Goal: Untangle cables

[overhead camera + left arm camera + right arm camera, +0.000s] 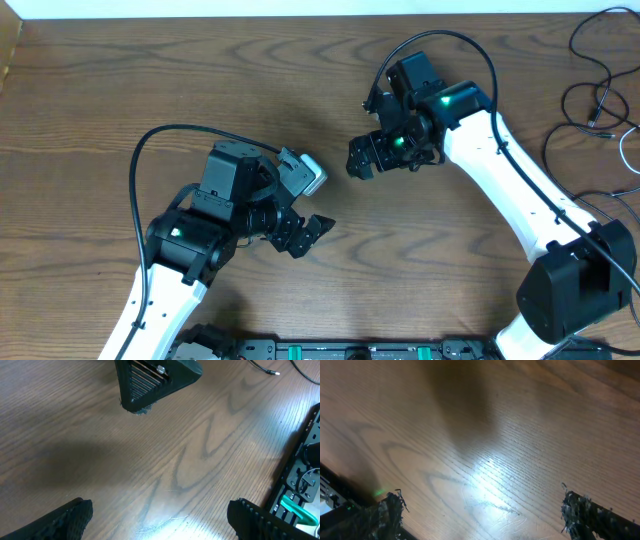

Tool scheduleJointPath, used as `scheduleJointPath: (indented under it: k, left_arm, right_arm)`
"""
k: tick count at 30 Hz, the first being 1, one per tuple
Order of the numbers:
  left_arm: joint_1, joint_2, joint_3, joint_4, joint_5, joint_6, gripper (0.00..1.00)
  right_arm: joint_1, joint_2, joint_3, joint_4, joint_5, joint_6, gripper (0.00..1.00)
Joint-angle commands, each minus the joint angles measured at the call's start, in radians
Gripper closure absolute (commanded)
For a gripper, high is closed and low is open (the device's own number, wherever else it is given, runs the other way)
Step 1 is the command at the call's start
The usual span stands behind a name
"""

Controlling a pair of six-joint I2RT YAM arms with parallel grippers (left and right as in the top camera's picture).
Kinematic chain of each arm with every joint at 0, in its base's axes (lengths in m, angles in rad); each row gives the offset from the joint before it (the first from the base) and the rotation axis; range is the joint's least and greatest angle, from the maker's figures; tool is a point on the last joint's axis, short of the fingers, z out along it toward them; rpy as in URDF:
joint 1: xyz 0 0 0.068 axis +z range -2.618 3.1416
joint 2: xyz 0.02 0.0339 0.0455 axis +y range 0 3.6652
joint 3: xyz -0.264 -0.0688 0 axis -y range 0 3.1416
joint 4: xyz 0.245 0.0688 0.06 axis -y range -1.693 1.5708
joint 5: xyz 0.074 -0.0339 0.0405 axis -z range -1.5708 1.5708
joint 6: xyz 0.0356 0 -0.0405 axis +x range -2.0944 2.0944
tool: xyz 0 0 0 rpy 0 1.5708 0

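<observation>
Bench check, reading outward from the robot's base.

The black rail [350,351] runs along the near edge of the wooden table [120,80]. The left arm [185,245] rises from the near left. The left gripper [306,234] sits high over bare wood near the table's middle. Its jaws are spread wide, and its own camera shows one finger [70,520] at each lower corner with only wood grain between them. It is holding nothing.

Just beyond it, and apart from it, is the right gripper [358,162], facing the left one across a strip of bare wood. Its jaws are also spread wide with nothing in them, and its camera shows one finger [585,510] at each side with glare on the tabletop between. The white right arm [520,170] reaches in from the near right corner.

Farthest out, the black cable [262,368] lies loose on the wood, its small plug end free. From overhead, thin dark strands loop at the far right edge of the table, well apart from both grippers. I cannot tell how many cords they make up, or whether one is white.
</observation>
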Motion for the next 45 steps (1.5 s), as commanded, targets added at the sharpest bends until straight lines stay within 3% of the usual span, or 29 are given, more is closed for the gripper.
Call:
scheduleJointPath:
  k: [1, 41, 45]
  left_arm:
    - [-0.002, -0.002, 0.019, 0.0, -0.006, -0.002, 0.09]
    - [-0.001, -0.009, 0.018, 0.0, -0.006, -0.002, 0.09]
    - [-0.001, -0.042, 0.016, 0.0, -0.094, -0.002, 0.09]
  right_arm:
    - [0.004, -0.005, 0.005, -0.002, -0.002, -0.014, 0.01]
    - [0.004, -0.005, 0.005, -0.002, -0.003, -0.014, 0.01]
    - [0.004, -0.005, 0.005, -0.003, -0.002, -0.014, 0.01]
